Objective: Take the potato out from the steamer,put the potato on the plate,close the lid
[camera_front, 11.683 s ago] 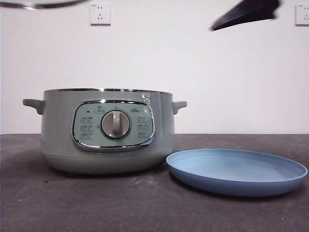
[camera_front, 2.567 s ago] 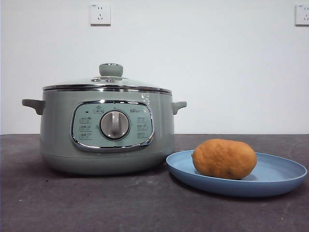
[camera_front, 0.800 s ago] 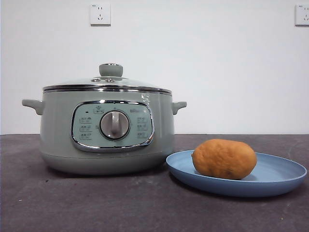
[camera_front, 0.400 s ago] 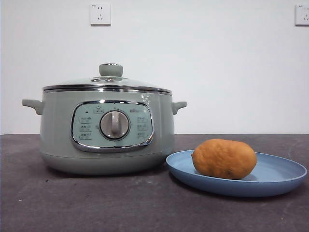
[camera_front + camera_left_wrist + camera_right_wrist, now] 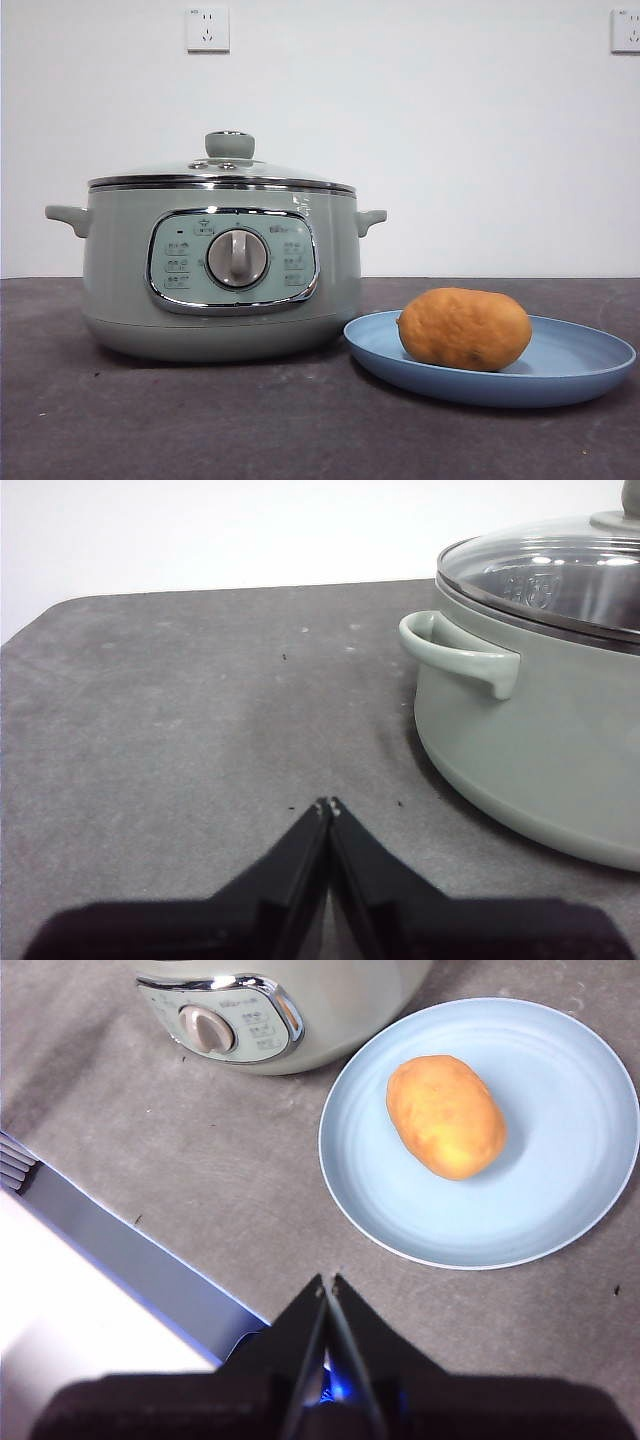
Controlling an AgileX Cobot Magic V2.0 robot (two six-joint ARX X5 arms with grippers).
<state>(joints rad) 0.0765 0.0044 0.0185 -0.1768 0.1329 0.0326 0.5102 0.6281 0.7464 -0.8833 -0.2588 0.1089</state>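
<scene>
The orange-brown potato (image 5: 465, 328) (image 5: 446, 1115) lies on the light-blue plate (image 5: 585, 365) (image 5: 560, 1190), right of the sage-green steamer (image 5: 220, 270) (image 5: 540, 750) (image 5: 270, 1010). The glass lid (image 5: 225, 165) (image 5: 550, 575) sits closed on the steamer, its green knob on top. My left gripper (image 5: 328, 805) is shut and empty, hovering over bare table beside the steamer's side handle (image 5: 460, 660). My right gripper (image 5: 328, 1280) is shut and empty, held above the table near the plate's rim. Neither gripper appears in the front view.
The dark grey table (image 5: 300, 420) runs to a white wall with two sockets (image 5: 207, 28). A white and blue table-edge structure (image 5: 120, 1260) lies below the right gripper. The table's rounded far corner (image 5: 40, 620) shows in the left wrist view.
Nothing on the table has moved in the last three seconds. Since 12 seconds ago, the lid has gone onto the steamer, the potato has come to lie on the plate, and the arm has left the front view.
</scene>
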